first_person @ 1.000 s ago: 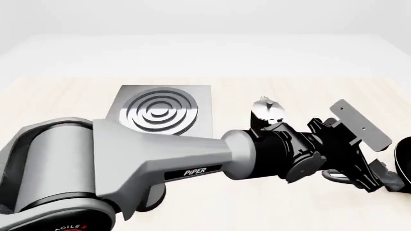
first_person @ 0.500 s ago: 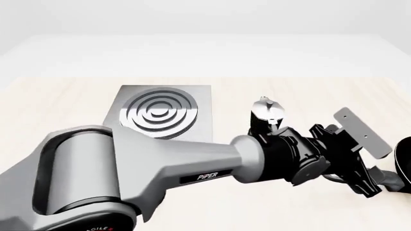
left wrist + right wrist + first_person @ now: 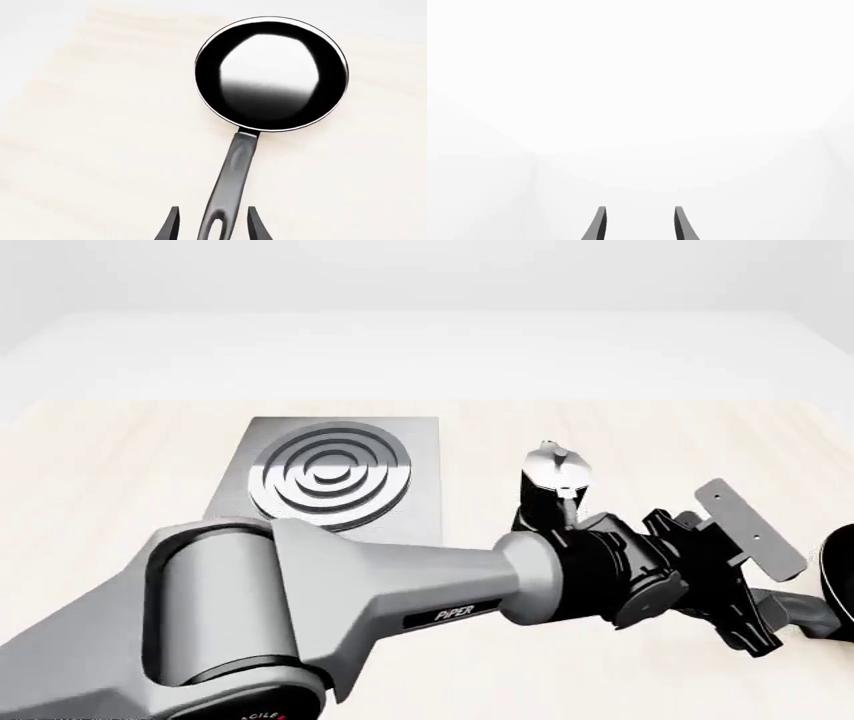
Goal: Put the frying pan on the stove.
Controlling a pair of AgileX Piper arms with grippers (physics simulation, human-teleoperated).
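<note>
The frying pan [image 3: 270, 75] is round and black with a dark glossy inside, and it lies flat on the light wooden table. Its long dark grey handle [image 3: 233, 175] runs back to my left gripper [image 3: 212, 222], which is open, with the handle's holed end between its fingers and a gap on each side. In the front view the left arm reaches across to the right edge, where a sliver of the pan [image 3: 842, 575] shows. The stove [image 3: 334, 475] lies flat at the back left, well apart from the pan. My right gripper [image 3: 639, 220] is open with nothing between its fingers, facing blank white.
A black-and-silver moka pot [image 3: 554, 475] stands upright between the stove and the pan, just behind the left arm's wrist. The big grey left arm link [image 3: 334, 610] fills the front of the front view.
The left arm has pushed further right and lower, bringing its gripper down to the pan handle. The pan, stove and moka pot have not moved.
</note>
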